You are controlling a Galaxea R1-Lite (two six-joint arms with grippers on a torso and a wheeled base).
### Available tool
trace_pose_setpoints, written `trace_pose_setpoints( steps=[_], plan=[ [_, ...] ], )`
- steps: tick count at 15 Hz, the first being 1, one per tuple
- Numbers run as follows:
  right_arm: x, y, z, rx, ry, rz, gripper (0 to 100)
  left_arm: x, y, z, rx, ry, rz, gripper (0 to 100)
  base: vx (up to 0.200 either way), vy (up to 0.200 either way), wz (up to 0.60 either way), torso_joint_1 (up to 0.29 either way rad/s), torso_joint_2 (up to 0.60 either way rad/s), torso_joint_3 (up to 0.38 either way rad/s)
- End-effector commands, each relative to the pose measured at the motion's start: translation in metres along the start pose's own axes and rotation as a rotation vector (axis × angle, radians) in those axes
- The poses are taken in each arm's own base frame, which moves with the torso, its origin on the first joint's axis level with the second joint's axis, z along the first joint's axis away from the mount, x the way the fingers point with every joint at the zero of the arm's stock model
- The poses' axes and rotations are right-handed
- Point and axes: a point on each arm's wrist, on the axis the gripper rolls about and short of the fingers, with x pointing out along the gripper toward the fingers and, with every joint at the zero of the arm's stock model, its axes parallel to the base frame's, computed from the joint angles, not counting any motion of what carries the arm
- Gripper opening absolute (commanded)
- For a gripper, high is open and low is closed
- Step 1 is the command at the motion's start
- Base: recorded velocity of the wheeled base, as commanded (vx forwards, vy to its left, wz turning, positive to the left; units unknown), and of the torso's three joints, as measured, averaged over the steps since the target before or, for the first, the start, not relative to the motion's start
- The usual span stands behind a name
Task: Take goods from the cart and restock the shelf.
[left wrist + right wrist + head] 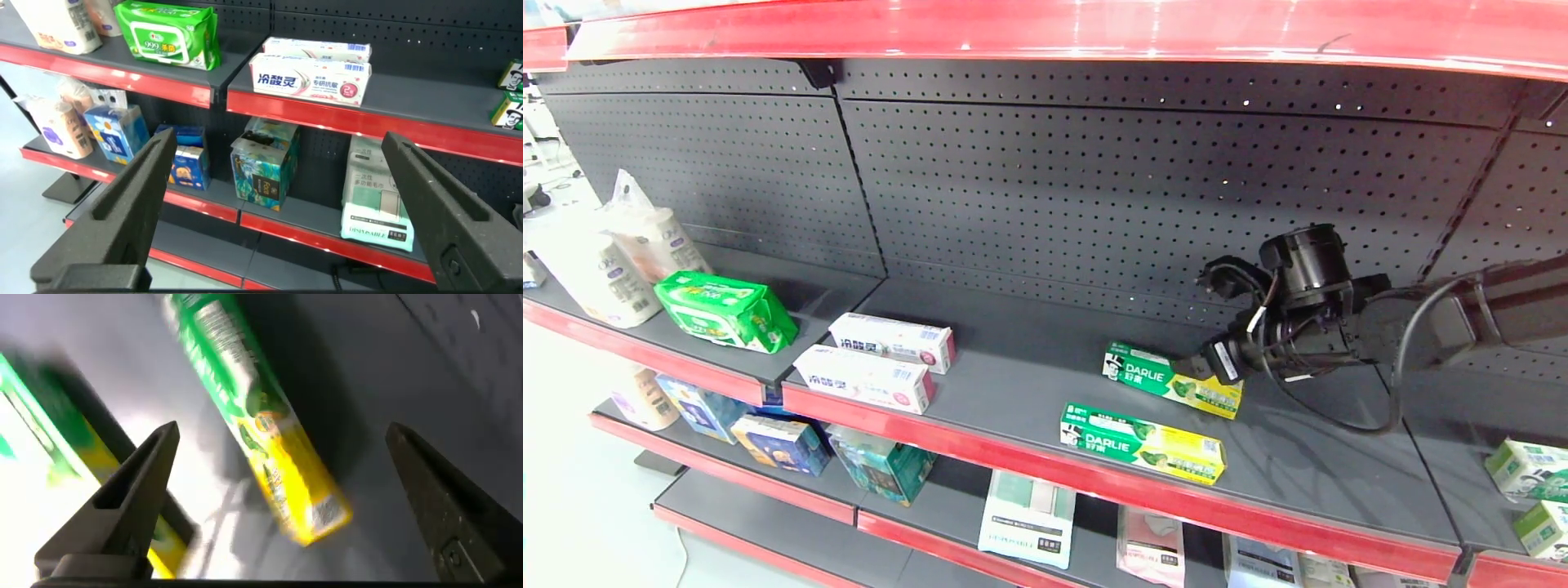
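Observation:
Two green and yellow toothpaste boxes lie on the grey middle shelf point(1029, 359), one at the back point(1172, 380) and one by the red front edge point(1142, 442). My right gripper point(1194, 366) hovers at the right end of the back box. In the right wrist view it point(282, 431) is open, its fingers on either side of that box point(274, 457) without touching it. A second green box point(49, 416) lies beside. My left gripper point(278, 139) is open and holds nothing, out in front of the lower shelves.
Two white toothpaste boxes point(892, 340) point(864, 378) lie further left, with a green wipes pack point(727, 310) and white refill bags point(600, 273) beyond. Small green and white cartons point(1527, 469) sit at far right. Lower shelves hold tissue boxes point(263, 163) and packets point(377, 208).

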Motion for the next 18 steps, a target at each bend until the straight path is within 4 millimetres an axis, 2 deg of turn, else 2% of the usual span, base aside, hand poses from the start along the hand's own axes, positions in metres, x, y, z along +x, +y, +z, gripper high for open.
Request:
trace_pose_setpoints(
  steps=[1, 3, 6, 11, 18],
  plan=[
    [-0.013, 0.0, -0.006, 0.084, -0.066, -0.124, 100, 0.0, 0.0, 0.0, 0.0, 0.0, 0.001, 100, 0.0, 0.0, 0.0, 0.0, 0.0, 0.0],
    [-0.011, -0.002, -0.018, 0.124, -0.072, -0.253, 100, 0.0, 0.0, 0.0, 0.0, 0.0, 0.001, 100, 0.0, 0.0, 0.0, 0.0, 0.0, 0.0],
    [-0.009, -0.004, -0.026, 0.188, -0.041, -0.343, 100, 0.0, 0.0, 0.0, 0.0, 0.0, 0.001, 100, 0.0, 0.0, 0.0, 0.0, 0.0, 0.0],
    [-0.007, -0.007, -0.031, 0.192, -0.021, -0.363, 100, 0.0, 0.0, 0.0, 0.0, 0.0, 0.001, 100, 0.0, 0.0, 0.0, 0.0, 0.0, 0.0],
    [0.01, -0.006, -0.039, 0.188, 0.021, -0.359, 100, 0.0, 0.0, 0.0, 0.0, 0.0, -0.001, 100, 0.0, 0.0, 0.0, 0.0, 0.0, 0.0]
  ],
)
